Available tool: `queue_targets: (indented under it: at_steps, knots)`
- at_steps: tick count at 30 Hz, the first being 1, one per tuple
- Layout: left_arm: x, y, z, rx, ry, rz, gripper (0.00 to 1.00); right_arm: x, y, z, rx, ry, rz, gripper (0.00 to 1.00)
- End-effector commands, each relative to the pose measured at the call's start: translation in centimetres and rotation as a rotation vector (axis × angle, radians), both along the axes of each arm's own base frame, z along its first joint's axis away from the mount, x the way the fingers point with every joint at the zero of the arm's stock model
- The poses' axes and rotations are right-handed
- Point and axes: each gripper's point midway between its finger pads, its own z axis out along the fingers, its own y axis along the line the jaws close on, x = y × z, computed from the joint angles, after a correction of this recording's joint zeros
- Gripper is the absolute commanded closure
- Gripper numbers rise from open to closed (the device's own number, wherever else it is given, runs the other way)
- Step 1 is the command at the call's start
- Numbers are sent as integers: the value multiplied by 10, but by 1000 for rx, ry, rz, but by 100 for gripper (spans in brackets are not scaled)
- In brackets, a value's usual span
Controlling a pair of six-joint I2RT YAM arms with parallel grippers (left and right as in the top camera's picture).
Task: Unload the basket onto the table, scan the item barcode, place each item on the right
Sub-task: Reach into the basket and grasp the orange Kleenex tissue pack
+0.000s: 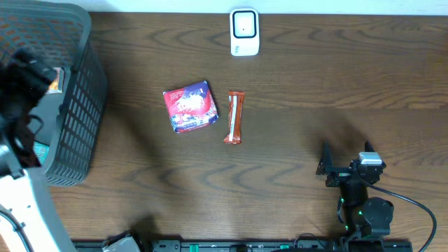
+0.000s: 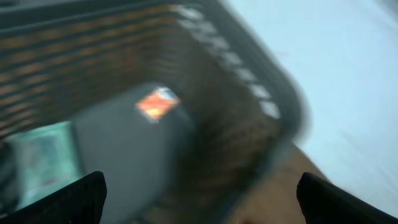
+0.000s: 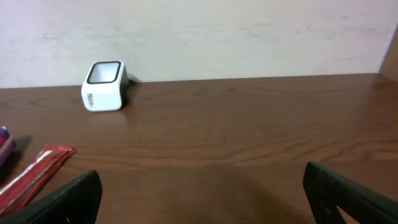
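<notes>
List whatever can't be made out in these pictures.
- Left wrist view: blur smears the basket and the teal packet inside; labels unreadable.
- Overhead: the left arm covers much of the basket's inside.
- Overhead: barcodes on the red bag and the bar are too small to find.
- Right wrist view: the left edge cuts off the bag.

No readable text from any of my cameras. The packet (image 1: 190,106) mid-table has red and blue print, too small to make out. Same for the bar wrapper (image 1: 235,117) just beside it. The scanner (image 3: 104,86) at the table's far edge has a dark side marking, illegible. The orange label (image 2: 157,103) in the basket (image 1: 84,105) is blurred.
</notes>
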Motion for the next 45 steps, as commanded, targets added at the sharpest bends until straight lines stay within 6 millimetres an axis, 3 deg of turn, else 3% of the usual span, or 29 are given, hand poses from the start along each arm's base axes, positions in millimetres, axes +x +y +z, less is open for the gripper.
queue_targets:
  at_steps: [1, 5, 11, 19, 28, 35, 37, 39, 42, 45]
  knots:
    - [-12, 43, -33, 15, 138, 197, 2, 0, -3, -2, -9, 3, -12, 1]
    - [-13, 63, -82, -4, 325, 264, 2, 0, -3, -2, -9, 4, -11, 1]
    - [-8, 77, -127, -22, 473, 292, 2, 0, -3, -2, -9, 4, -12, 1]
    - [-5, 94, -148, 12, 545, 340, 2, 0, -3, -2, -9, 4, -11, 1]
    - [30, 108, -163, 35, 488, 294, 2, 0, -3, -2, -9, 4, -12, 1]
    - [48, 119, -195, 44, 523, 266, 0, 0, -3, -2, -9, 3, -12, 1]
    - [60, 115, -207, 31, 525, 192, 0, 0, -3, -2, -9, 4, -12, 1]
    - [84, 102, -216, -2, 477, 43, 0, 0, -3, -2, -9, 4, -12, 1]
    - [114, 86, -217, -12, 389, -126, 0, 0, -3, -2, -9, 4, -11, 1]
    - [129, 87, -216, 39, 357, -172, 4, 0, -3, -2, -9, 4, -12, 1]
